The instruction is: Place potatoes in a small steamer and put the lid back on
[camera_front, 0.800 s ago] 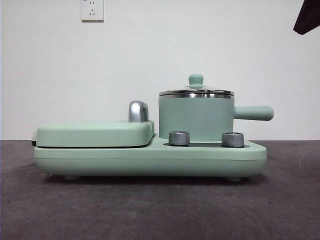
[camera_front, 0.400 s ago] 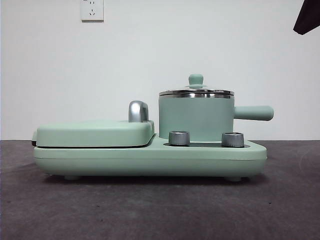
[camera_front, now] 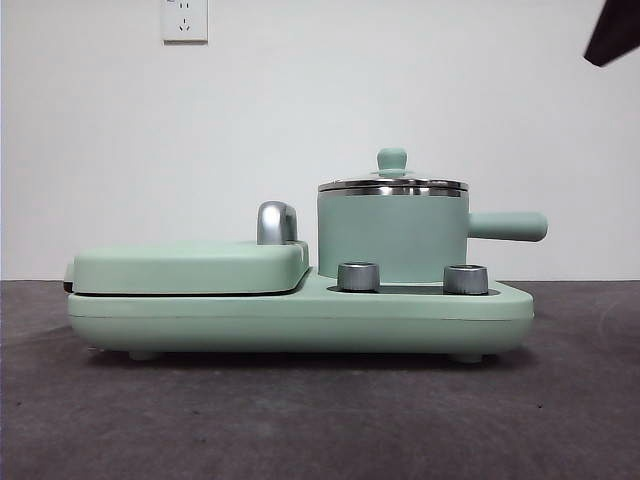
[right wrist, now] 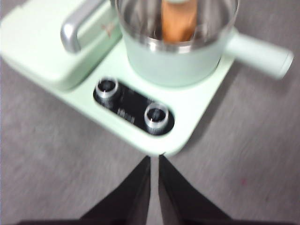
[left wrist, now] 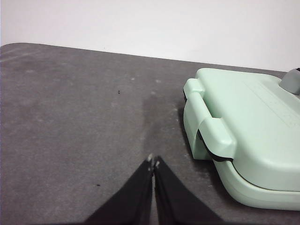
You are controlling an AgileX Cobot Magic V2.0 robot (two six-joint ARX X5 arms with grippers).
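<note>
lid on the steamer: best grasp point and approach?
Grip the lid by its small mint knob, coming straight down from above. The knob stands upright at the centre, clear of the steel rim, and is narrow enough for two jaws; the flat glass disc sits flush on the steamer, offering no edge.

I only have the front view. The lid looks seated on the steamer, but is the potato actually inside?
Observer: Yes. The right wrist view shows the orange-brown potato inside the small steamer, under the glass lid.
Operator: Is the right gripper holding anything?
Observer: No. The right gripper is shut and empty, off the appliance's knob edge.
Operator: And the left?
Observer: The left gripper is shut, empty, above bare table beside the griddle section.
</note>
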